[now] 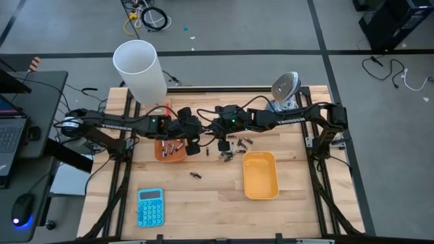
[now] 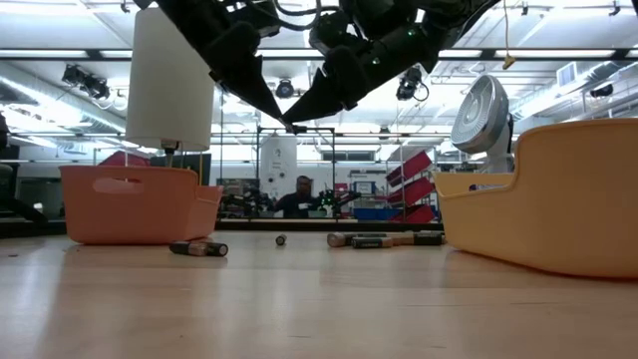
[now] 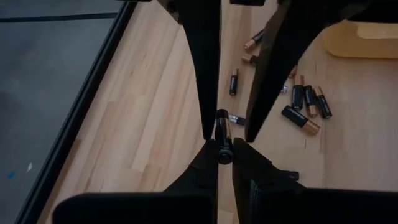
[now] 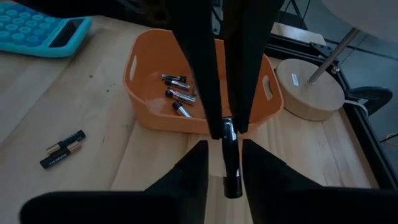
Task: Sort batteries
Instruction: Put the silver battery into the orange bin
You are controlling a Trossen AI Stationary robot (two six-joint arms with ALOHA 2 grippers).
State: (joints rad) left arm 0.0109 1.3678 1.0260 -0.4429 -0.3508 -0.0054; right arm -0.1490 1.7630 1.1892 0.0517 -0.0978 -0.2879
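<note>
A dark battery [image 3: 222, 127] hangs in the air between my two grippers, above the table's middle. My left gripper [image 3: 224, 150] is shut on it. My right gripper [image 4: 225, 144] is open, its fingers standing on either side of the battery's other end [image 4: 232, 177] with a gap. In the high view the two grippers meet nose to nose [image 1: 205, 132]. An orange tray [image 1: 160, 154] holds several batteries [image 4: 177, 93]. A yellow tray [image 1: 260, 175] lies to its right. Several loose batteries [image 1: 234, 146] lie between the trays. My left gripper pinches one end of the battery [image 4: 228, 126] between its two fingertips [image 4: 217, 124]. The fingers slant down from the table's left side and run along the battery's length. The battery is lifted clear of the table and sticks out beyond the fingertips toward my right gripper.
A single pair of batteries [image 1: 195, 175] lies nearer the front edge. A turquoise calculator [image 1: 150, 207] sits at the front left. A tall white cylinder [image 1: 139, 68] on a round wooden base stands at the far left, and a small fan [image 1: 286, 88] at the far right.
</note>
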